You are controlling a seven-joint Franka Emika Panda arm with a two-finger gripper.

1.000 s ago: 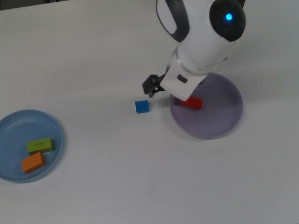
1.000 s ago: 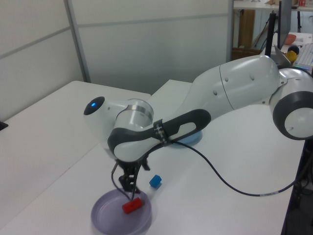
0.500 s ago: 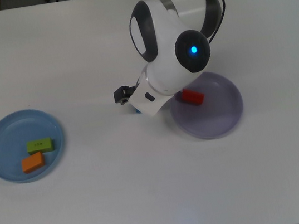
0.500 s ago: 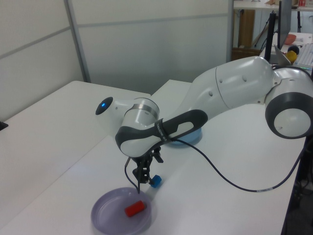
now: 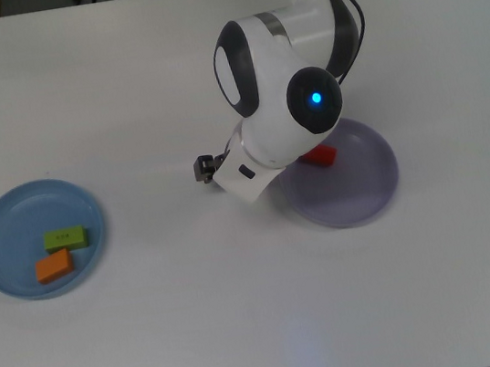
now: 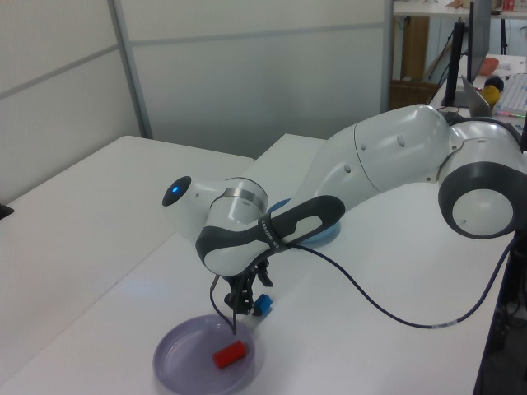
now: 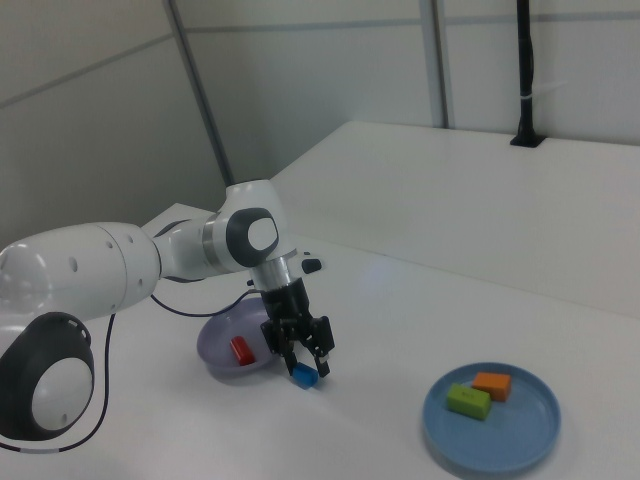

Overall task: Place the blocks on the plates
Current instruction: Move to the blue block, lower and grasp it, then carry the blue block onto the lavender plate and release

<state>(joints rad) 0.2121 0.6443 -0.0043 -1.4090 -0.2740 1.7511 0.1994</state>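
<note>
- The gripper (image 7: 302, 362) is hanging just above the blue cube (image 7: 305, 376), with its fingers spread on both sides of it.
- The cube is sitting on the table (image 5: 246, 312), just beside the lavender plate (image 5: 357, 194).
- The red block (image 6: 230, 355) is lying on this plate.
- The green block (image 5: 66, 237) and the orange block (image 5: 53, 266) are lying on the light blue plate (image 5: 1, 220).

Place: a robotics lab or test room.
Walls: plain pale grey partition panels (image 6: 247, 74) with metal seams, behind the pincer.
Worktop: wide bare white worktop (image 5: 156, 326) all around the pincer.
Arm: white-and-grey robot arm (image 6: 387, 164) with a trailing black cable (image 6: 395, 317).
Background: cluttered desk (image 6: 502, 74) far behind the arm.
</note>
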